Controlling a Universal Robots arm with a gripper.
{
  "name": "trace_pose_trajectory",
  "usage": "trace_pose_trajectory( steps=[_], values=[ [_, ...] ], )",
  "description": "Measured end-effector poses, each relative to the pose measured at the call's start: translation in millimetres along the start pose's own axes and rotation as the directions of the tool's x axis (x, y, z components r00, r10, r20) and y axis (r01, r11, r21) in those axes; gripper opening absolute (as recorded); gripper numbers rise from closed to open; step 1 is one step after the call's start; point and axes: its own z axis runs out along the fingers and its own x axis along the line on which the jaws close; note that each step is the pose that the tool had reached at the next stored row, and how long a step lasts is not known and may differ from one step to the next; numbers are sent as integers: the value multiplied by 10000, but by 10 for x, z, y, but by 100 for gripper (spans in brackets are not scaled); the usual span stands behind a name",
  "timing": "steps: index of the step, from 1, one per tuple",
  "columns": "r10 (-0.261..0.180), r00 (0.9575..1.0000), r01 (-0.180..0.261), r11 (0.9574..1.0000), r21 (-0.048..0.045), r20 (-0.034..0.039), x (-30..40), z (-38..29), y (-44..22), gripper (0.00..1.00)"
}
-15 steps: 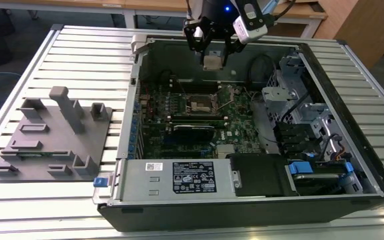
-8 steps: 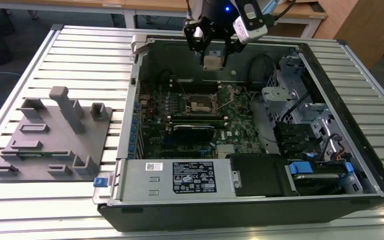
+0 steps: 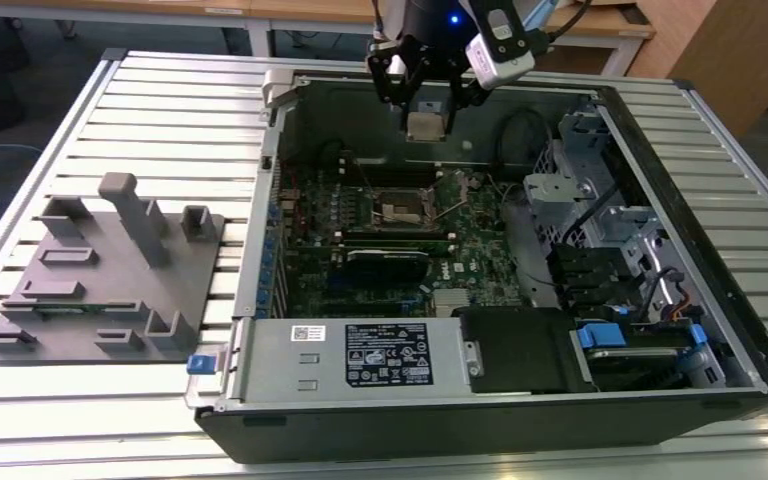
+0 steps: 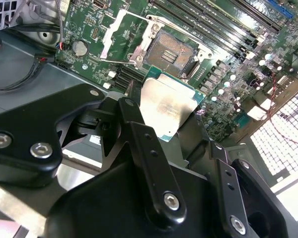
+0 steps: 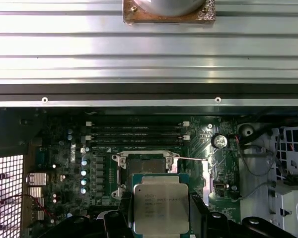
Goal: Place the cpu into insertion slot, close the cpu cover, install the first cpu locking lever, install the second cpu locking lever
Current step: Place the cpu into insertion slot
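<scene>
Tool: your tool (image 3: 427, 110) is clenched on the cpu (image 3: 424, 126), one finger on each of two opposite edges, as both wrist views show.
Cpu: held flat with its metal top up, high above the insertion slot (image 3: 400, 208) and well apart from it. It is not seated.
Insertion slot: its dark contact bed (image 4: 171, 49) lies bare and uncovered.
Cpu cover: the cpu cover (image 4: 111, 37) is swung open and stands just beside the insertion slot.
Lever: a thin lever rod (image 5: 193, 159) runs along one side of the insertion slot, unlatched.
Risk, tilt: if the chip meets the insertion slot corner-first, you could bend the contacts. A slight twist in the grip would be enough.
Risk, offset: in the first wrist view the chip (image 5: 160, 206) overlaps only the slot's near edge, so I judge it is not centred over it.
Risk, slip: the hold is on thin edges only, and a jolt could shift the chip.
Around: memory slots (image 5: 136, 131) lie just beyond the insertion slot, and a coin battery (image 5: 219, 140) and loose cables (image 4: 20, 74) lie near it.
In the way: the raised cover and the lever rod crowd the sides of the insertion slot, leaving your fingers (image 4: 131, 106) little room.
Further off: a grey fixture (image 3: 104, 270) sits on the counter (image 3: 157, 80), well apart from the insertion slot.
</scene>
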Motion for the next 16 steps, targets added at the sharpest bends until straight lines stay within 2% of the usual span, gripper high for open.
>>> trace_pose_trajectory(
  steps=[9,16],
  values=[
    [-2,10000,2,10000,0,19,2,23,-2,54],
    [-7,10000,7,10000,-1,73,8,64,-6,54]
  ],
)
